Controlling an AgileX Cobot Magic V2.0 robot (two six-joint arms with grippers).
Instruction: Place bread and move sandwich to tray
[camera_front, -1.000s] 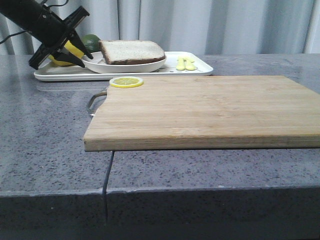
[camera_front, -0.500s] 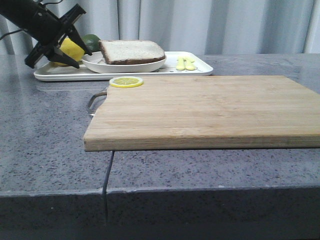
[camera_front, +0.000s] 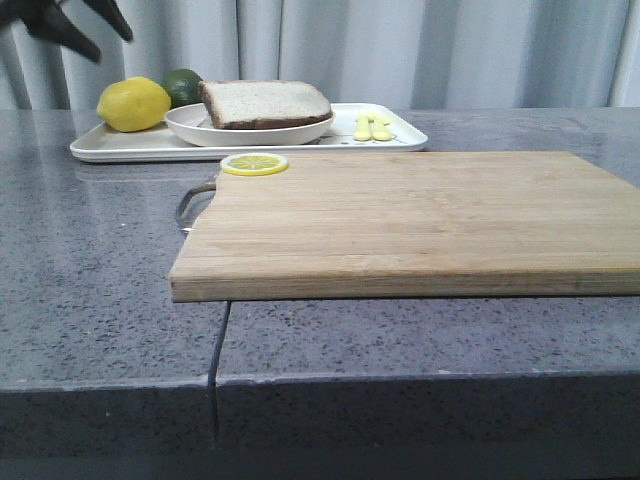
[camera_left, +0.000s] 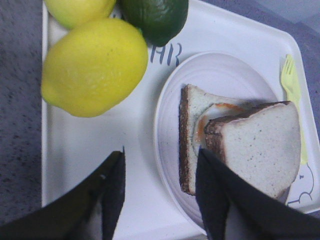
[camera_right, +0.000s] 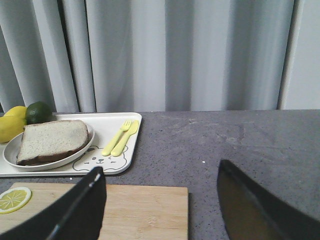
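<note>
The sandwich (camera_front: 264, 103) lies on a round white plate (camera_front: 200, 130) on the white tray (camera_front: 120, 146) at the back left. In the left wrist view the thick bread slice (camera_left: 262, 145) sits on a flatter slice (camera_left: 192, 107), with fried egg (camera_left: 212, 112) showing between them. My left gripper (camera_front: 108, 42) is open and empty, high above the tray's left end; its fingers (camera_left: 112, 190) hang over the tray (camera_left: 85, 150) and the plate rim (camera_left: 167, 125). My right gripper (camera_right: 160, 185) is open and empty over the wooden board's far right part, out of the front view.
A wooden board (camera_front: 400, 220) fills the table's middle, with a lemon slice (camera_front: 254, 163) at its far left corner. A lemon (camera_front: 134, 104) and a lime (camera_front: 183, 84) sit on the tray's left end. A yellow fork and knife (camera_front: 371, 127) lie on its right end.
My left gripper has risen up and to the left, from around the lemon on the tray to the top left corner. The lemon now shows whole on the tray.
</note>
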